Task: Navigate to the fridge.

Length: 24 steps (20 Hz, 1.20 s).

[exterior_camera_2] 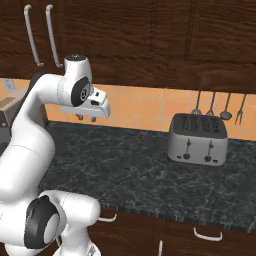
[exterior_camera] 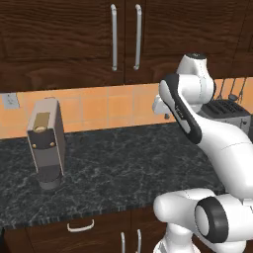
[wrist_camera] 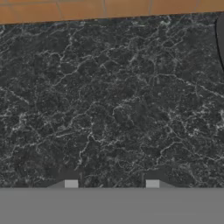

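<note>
Black white-veined marble bench point(exterior_camera: 123, 158), orange tiled wall point(exterior_camera_2: 145, 107), dark wood cabinets point(exterior_camera: 59, 39), silver toaster point(exterior_camera_2: 198, 139), grey-brown coffee machine point(exterior_camera: 46, 143).

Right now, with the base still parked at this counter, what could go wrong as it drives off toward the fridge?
1. The tool hangs open above the dark counter; a sharp turn could swing the arm into the toaster or the coffee machine.
2. The base sits close to the lower cabinets, so it might clip them when turning.

The arm hides only part of the toaster point(exterior_camera: 225, 112) in the left base view.
</note>
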Motion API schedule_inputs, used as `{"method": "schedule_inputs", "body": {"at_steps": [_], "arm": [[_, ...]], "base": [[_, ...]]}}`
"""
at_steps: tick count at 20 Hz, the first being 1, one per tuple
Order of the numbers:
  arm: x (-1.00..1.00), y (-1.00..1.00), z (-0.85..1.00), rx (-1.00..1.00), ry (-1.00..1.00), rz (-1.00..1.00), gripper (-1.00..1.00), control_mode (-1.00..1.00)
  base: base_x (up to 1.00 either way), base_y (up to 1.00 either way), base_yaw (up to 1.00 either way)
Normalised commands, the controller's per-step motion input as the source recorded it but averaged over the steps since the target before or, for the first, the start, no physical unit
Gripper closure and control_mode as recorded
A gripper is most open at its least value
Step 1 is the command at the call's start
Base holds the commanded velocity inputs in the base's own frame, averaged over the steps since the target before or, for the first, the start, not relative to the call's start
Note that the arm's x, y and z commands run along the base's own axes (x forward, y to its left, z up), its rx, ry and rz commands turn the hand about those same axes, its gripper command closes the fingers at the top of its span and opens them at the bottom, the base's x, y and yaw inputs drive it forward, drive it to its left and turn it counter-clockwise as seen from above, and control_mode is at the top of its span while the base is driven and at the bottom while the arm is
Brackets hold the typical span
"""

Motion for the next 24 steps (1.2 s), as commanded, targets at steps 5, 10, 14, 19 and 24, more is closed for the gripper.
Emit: {"method": "schedule_inputs", "body": {"at_steps": [5, 10, 14, 19, 24], "arm": [[0.0, 0.0, 0.0, 0.0, 0.0, 0.0, -1.0, 1.0], [0.0, 0.0, 0.0, 0.0, 0.0, 0.0, -1.0, 1.0], [0.0, 0.0, 0.0, 0.0, 0.0, 0.0, -1.0, 1.0], [0.0, 0.0, 0.0, 0.0, 0.0, 0.0, -1.0, 1.0], [0.0, 0.0, 0.0, 0.0, 0.0, 0.0, -1.0, 1.0]], "base": [[-0.07, -0.07, -0.22], [-0.2, -0.42, -0.58], [-0.1, -0.39, -0.56], [-0.41, -0.58, -0.56], [-0.09, -0.36, -0.65]]}}
